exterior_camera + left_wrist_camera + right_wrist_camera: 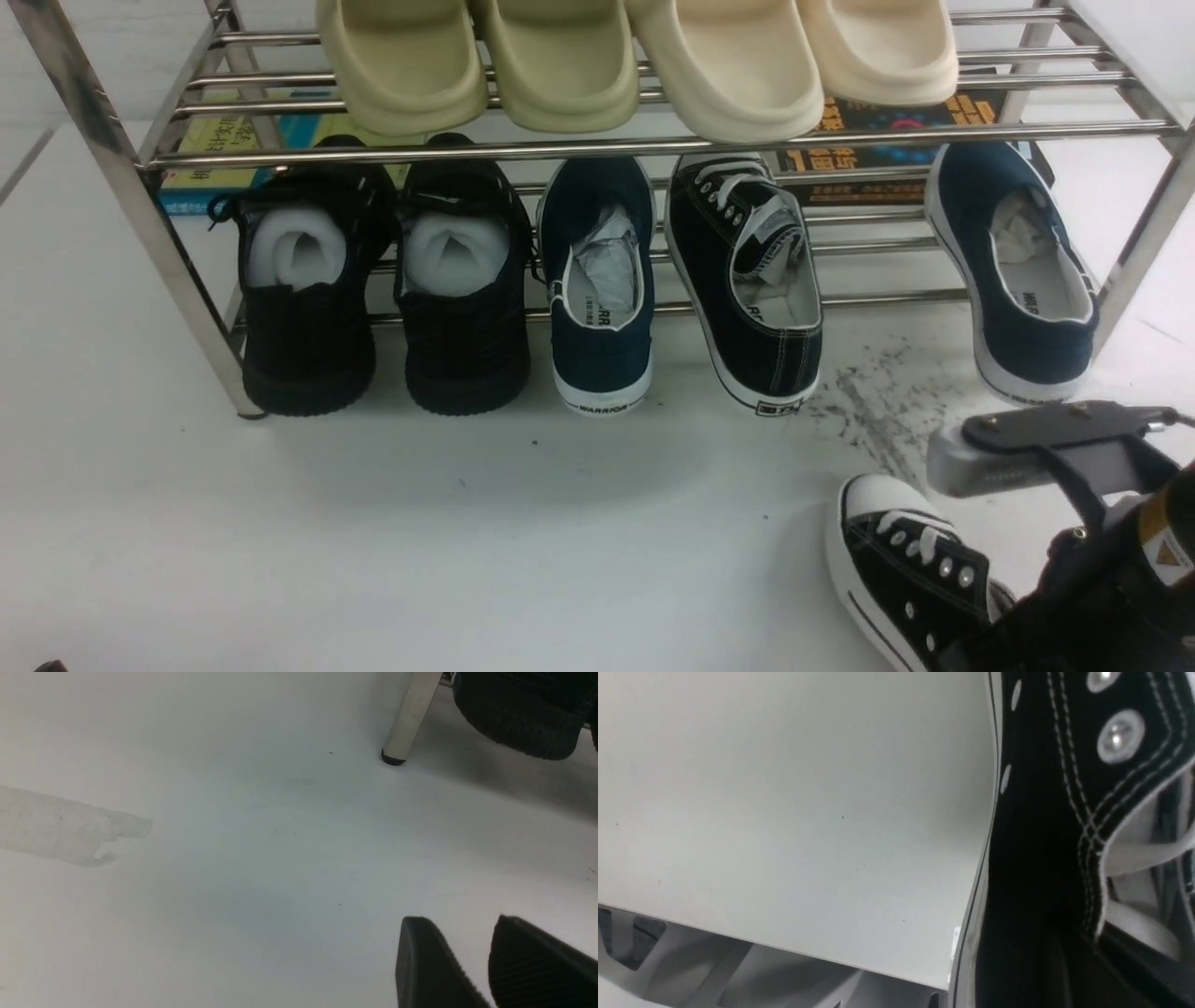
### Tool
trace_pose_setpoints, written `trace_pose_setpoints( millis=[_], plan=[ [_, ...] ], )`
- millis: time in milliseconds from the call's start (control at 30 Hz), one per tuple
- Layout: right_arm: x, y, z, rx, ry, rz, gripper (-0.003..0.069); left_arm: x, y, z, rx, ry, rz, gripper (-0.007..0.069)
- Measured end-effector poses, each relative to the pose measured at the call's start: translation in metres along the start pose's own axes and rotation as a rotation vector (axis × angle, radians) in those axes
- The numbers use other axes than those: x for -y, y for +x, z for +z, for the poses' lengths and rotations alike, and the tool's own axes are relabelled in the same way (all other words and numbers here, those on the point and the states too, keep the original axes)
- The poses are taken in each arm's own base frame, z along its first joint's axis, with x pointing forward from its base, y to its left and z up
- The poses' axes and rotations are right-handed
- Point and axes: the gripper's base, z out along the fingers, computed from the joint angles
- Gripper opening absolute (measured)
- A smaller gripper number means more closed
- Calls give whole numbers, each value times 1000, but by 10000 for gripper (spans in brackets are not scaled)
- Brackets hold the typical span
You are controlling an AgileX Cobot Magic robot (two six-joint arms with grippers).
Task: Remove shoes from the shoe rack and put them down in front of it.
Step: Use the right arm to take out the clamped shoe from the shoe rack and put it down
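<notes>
One black canvas sneaker [747, 280] with white laces stands on the lower tier of the chrome shoe rack [597, 147], heel toward me. Its mate [901, 560] is held above the white surface in front of the rack at the right, toe toward the rack. My right arm [1055, 448] covers its heel. In the right wrist view my right gripper [1064, 961] sits at the side wall of this sneaker [1036, 812], dark against the canvas and shut on it. My left gripper [462, 919] is open by a narrow gap and empty, low over the surface near the rack's left post [411, 714].
The lower tier also holds two all-black shoes [308, 299] and two navy slip-ons [602, 280] [1022, 271]. Cream slippers [569, 56] fill the top tier. Books [224, 140] lie behind the rack. The table's front edge [784, 947] runs close to the sneaker in my gripper.
</notes>
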Motion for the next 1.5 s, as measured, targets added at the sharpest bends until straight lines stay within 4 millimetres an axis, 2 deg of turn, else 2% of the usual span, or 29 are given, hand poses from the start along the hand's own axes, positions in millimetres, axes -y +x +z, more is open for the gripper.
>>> trace_pose_setpoints(
  millis=[267, 667, 1000, 1233, 1267, 1500],
  plan=[
    [-8, -22, -44, 126, 35, -56, 21, 0, 0, 0, 0, 0, 0, 239],
    [-4, -27, -51, 171, 98, -85, 24, 0, 0, 0, 0, 0, 0, 239],
    [-4, -46, -78, 321, 161, -137, 26, 0, 0, 0, 0, 0, 0, 239],
    [-6, -48, -68, 274, 159, -131, 27, 0, 0, 0, 0, 0, 0, 239],
    [-6, -49, -55, 252, 161, -134, 29, 0, 0, 0, 0, 0, 0, 239],
    [-4, -43, 2, 148, 135, -75, 35, 0, 0, 0, 0, 0, 0, 239]
  ],
)
